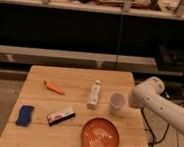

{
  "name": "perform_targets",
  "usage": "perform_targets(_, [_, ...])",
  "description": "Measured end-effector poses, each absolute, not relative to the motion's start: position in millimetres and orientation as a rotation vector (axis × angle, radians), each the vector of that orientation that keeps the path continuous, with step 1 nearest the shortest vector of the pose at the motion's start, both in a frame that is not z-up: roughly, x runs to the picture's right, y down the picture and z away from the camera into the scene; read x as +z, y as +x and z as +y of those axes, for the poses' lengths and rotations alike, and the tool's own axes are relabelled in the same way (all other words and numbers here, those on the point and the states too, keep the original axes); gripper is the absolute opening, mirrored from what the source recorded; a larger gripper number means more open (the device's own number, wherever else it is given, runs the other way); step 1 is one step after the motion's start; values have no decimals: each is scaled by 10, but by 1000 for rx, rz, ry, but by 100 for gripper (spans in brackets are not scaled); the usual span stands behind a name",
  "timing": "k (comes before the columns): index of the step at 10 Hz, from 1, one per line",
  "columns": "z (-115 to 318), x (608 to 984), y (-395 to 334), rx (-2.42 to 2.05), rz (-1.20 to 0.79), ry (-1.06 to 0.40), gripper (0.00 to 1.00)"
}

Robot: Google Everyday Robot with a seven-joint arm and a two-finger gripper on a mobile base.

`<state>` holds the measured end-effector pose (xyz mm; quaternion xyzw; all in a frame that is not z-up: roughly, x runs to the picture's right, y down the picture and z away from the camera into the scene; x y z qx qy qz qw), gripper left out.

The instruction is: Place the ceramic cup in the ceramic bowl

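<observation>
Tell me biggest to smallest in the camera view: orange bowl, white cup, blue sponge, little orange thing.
1. ceramic bowl, clearly largest.
2. ceramic cup and blue sponge look about alike; too close to rank.
3. little orange thing, smallest.
The gripper is at the cup's right side.

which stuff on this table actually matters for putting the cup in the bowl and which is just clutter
For the job: ceramic cup; ceramic bowl; gripper, just right of the cup.

Lying about: white bottle on its side; orange carrot-like item; blue sponge; dark packet.
</observation>
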<state>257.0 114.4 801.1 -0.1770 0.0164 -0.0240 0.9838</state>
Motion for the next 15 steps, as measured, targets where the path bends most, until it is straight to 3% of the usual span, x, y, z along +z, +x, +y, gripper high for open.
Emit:
perform_targets(2, [1110,8002,2624,-42,27,-348,58])
perform_targets(3, [1090,7996,2629,-43,21,-343,72])
perform_targets(4, [1069,7991,2616,-49,15,-339,78])
perform_targets(13, [1076,7786,2575,-174,-230,-364,80])
perform_targets(15, [1121,7690,2544,-230,-260,-309,80])
